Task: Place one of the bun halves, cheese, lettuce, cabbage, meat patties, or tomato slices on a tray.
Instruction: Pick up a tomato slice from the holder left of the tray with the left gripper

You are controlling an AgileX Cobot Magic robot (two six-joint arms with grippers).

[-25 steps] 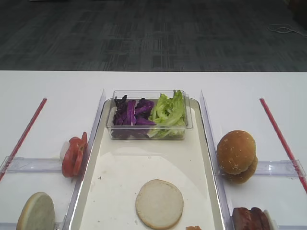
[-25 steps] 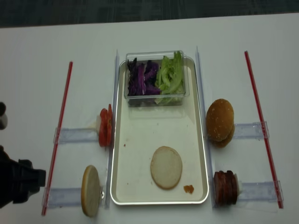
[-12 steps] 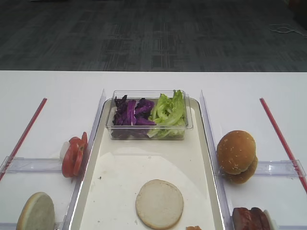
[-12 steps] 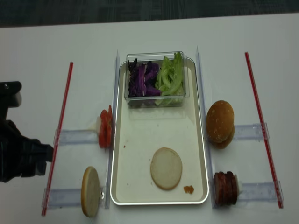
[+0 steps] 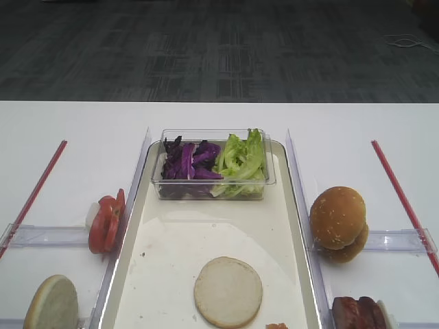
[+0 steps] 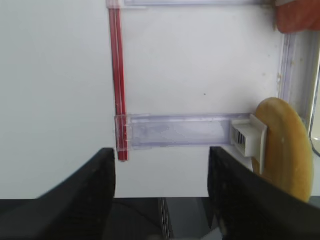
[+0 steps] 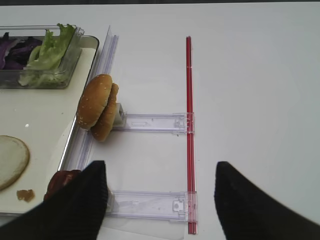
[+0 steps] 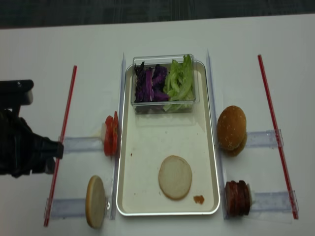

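Lengthwise, tray point(image 8: 125, 147) runs near-to-far; bun half point(image 8: 175, 177) lies flat, cut face up; both fingers spread wide, empty.

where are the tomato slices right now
In the realsense overhead view the tomato slices stand on edge just left of the tray, beyond the upright bun half.

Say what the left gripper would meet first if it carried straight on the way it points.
Probably the clear holder rail that carries the upright bun half. The open left gripper faces that rail over bare table; its height above it is unclear.
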